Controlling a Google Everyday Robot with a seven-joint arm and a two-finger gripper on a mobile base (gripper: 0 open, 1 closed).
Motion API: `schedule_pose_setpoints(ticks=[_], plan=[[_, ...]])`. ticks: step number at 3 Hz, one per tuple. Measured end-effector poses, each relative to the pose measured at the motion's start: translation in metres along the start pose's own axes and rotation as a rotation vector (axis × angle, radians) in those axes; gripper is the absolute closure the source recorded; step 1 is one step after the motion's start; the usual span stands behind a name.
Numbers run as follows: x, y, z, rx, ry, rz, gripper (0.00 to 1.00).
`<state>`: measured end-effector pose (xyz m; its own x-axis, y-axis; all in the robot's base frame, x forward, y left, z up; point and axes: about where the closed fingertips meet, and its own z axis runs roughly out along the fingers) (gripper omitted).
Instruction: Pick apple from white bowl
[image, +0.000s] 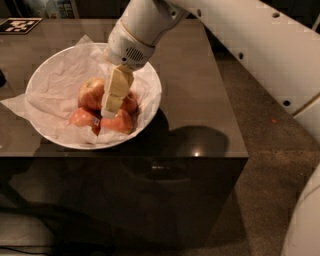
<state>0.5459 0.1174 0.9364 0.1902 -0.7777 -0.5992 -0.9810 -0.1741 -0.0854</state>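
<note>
On the dark table (200, 90), your arm (145, 25) reaches down into the white bowl (154, 85), which is lined with crumpled paper (55, 80). The apple (90, 92) sits left of centre, with smaller apples (120, 122) crowding its front and right. The gripper (109, 107) hangs just to its right, low among the fruit; you cannot tell whether it is spread or closed. Centre over the big apple before closing, or you risk catching a neighbour.

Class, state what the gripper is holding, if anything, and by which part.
Nothing: the gripper is low in the bowl, beside the apple, but no hold shows.
</note>
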Motion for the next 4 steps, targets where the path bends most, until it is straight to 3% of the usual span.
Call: schedule_pose_setpoints(ticks=[3, 4], plan=[[0.012, -0.008, 0.032, -0.062, -0.041, 0.016, 0.0], [0.012, -0.008, 0.032, -0.062, -0.041, 0.016, 0.1]])
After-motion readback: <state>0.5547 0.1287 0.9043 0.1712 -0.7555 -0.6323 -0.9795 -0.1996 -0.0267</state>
